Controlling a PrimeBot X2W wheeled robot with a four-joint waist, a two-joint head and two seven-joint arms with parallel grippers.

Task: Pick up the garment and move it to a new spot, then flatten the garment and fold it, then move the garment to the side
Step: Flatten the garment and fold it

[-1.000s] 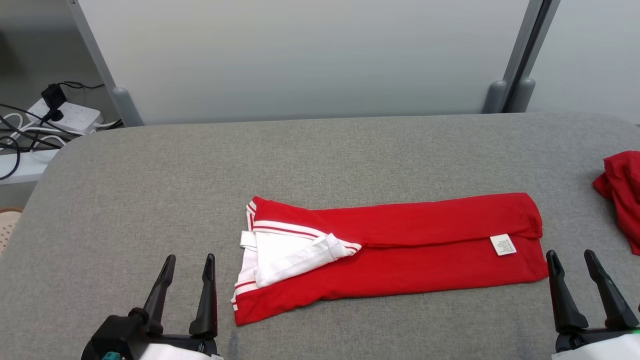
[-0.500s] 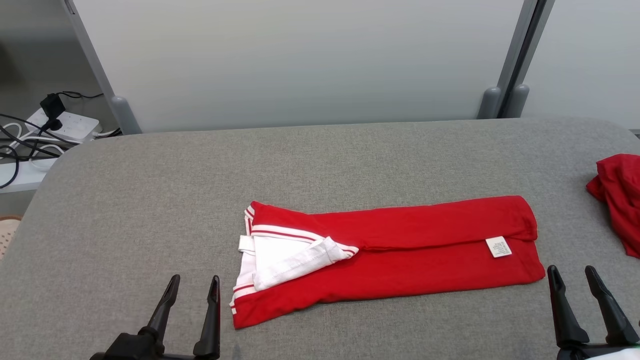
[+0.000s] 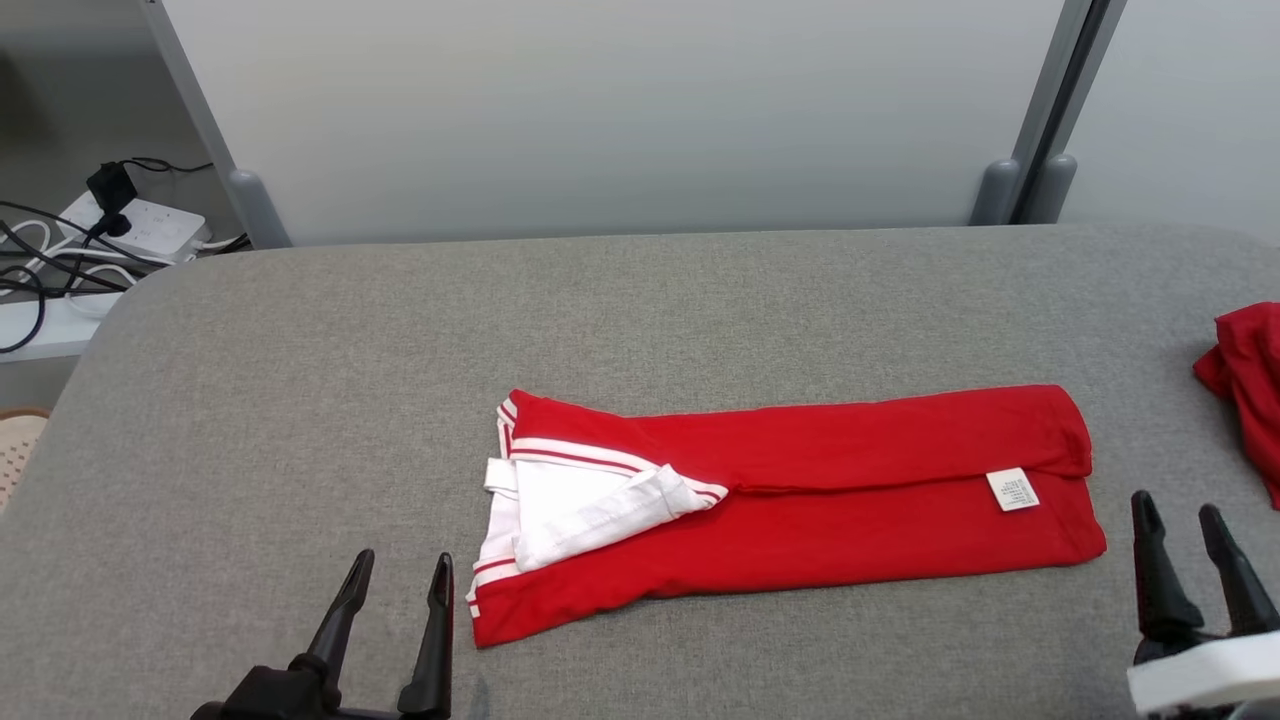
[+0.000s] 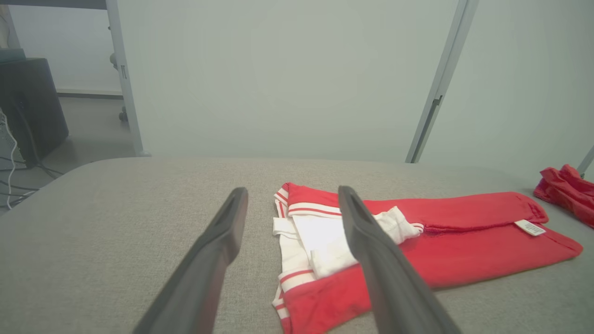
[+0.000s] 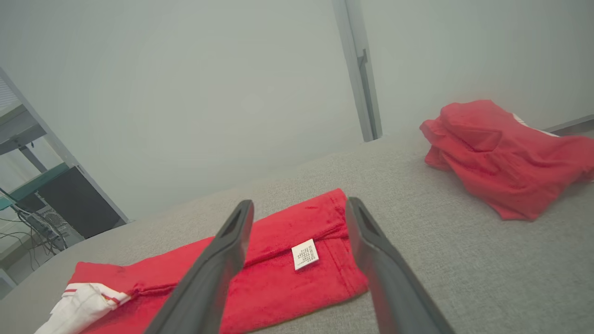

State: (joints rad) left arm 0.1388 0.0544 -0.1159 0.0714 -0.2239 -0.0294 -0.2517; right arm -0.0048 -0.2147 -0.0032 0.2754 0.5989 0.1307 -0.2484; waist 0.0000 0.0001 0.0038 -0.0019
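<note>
A single red garment [image 3: 800,500] lies in the middle of the grey fabric-covered table [image 3: 300,350], nearer the table's front edge than its back. It is folded into one long band running along the table from left to right, its right end a little farther back than its left. One lengthwise flap lies over the other, and the hemmed edge between them runs down the middle of the band. Toward the table's left side the band ends in a white collar part [image 3: 570,505], loosely turned over itself and edged with white trim striped in red. Toward the table's right side sits one small white printed label [image 3: 1012,489], flat on the red cloth by the hem line.

One more red cloth [image 3: 1245,370] lies crumpled in a heap at the table's right edge, well apart from the folded one. That makes two red pieces on the table, one folded and one not.

There are two tools, each with two dark fingers. The left tool [image 3: 402,558] is at the table's front left and the right tool [image 3: 1177,504] at its front right. Both have their fingers spread apart with nothing between them, and neither touches cloth.

Past the table's back left corner lies one white power strip [image 3: 150,225] with dark cables.
</note>
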